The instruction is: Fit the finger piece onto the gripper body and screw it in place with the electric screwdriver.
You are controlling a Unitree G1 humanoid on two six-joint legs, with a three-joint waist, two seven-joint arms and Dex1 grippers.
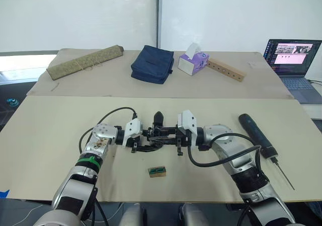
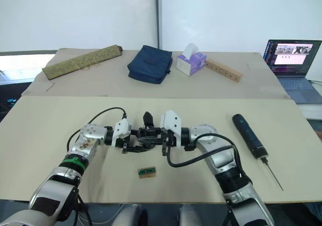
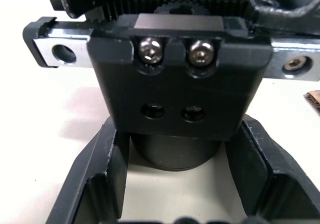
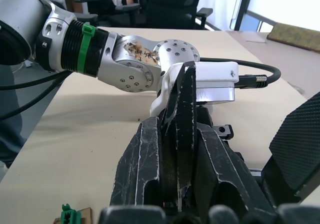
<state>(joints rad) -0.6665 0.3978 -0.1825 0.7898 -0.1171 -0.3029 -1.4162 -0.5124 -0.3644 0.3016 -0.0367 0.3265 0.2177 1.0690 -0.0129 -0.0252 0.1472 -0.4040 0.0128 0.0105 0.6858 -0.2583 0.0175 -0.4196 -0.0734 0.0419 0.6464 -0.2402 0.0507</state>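
Note:
The gripper body, a small black block with a pointed finger standing up, sits mid-table between my two grippers. In the left wrist view its face shows two screws and two empty holes. My left gripper is shut around its round base, one finger on each side. My right gripper is shut on the finger piece, a thin black wedge held upright against the body. The electric screwdriver lies on the table to the right, beyond my right arm, its bit pointing toward the front edge.
A small green-and-brown block lies in front of the grippers. Along the back are a rolled mat, a blue bag, a tissue box and a wooden bar with holes. A laptop stands at the far right.

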